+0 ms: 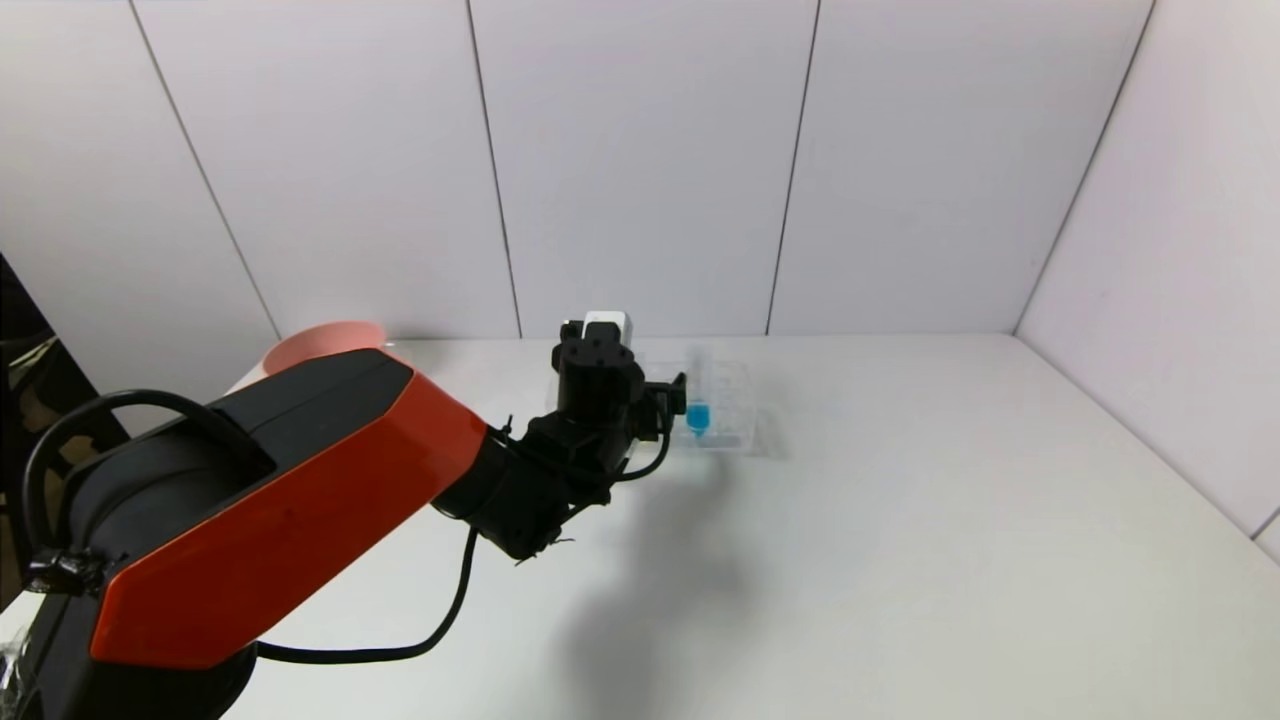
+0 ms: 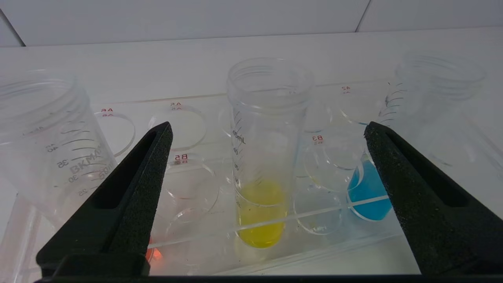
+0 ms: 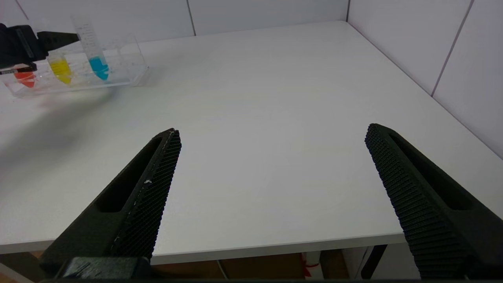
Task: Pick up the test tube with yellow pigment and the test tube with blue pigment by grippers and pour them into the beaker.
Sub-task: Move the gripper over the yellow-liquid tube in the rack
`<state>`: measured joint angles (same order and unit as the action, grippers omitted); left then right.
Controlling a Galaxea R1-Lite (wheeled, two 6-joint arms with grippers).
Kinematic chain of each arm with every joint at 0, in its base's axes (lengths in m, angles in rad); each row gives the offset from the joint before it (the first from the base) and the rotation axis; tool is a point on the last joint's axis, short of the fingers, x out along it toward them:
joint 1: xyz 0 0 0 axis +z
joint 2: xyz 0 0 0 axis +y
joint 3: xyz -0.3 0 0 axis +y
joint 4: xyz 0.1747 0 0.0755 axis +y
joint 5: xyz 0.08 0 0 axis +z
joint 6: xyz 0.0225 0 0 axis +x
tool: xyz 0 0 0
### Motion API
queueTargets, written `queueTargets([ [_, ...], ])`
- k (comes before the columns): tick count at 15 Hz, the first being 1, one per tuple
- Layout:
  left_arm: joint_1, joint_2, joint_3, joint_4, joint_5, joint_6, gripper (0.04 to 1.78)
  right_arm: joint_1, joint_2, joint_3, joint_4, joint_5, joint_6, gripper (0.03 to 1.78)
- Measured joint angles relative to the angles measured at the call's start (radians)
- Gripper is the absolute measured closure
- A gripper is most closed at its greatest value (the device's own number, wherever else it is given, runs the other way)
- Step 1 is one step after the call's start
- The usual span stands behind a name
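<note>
The test tube with yellow pigment (image 2: 261, 157) stands upright in the clear tube rack (image 2: 326, 251), between the two fingers of my left gripper (image 2: 268, 125). The left gripper is open and its fingers do not touch the tube. The test tube with blue pigment (image 2: 369, 192) stands in the same rack, partly behind one finger; it also shows in the head view (image 1: 698, 415). In the head view my left gripper (image 1: 678, 392) is at the rack (image 1: 738, 412). My right gripper (image 3: 271, 131) is open and empty above the table's near edge. The beaker is out of view.
A tube with red liquid (image 2: 59, 149) leans at the rack's other end. A pink bowl (image 1: 320, 345) sits at the back left, partly behind my left arm. White walls close the table at the back and right. The right wrist view shows the rack (image 3: 133, 74) far off.
</note>
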<state>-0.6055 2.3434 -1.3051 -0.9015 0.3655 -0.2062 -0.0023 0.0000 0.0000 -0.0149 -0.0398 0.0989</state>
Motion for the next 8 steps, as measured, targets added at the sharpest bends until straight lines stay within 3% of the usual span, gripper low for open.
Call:
queueTargets([
  [8,0.034,0.051,-0.086,0.039,-0.017,0.001,0.17,0.000,0.000,0.000,0.000,0.000,0.000,0.10],
])
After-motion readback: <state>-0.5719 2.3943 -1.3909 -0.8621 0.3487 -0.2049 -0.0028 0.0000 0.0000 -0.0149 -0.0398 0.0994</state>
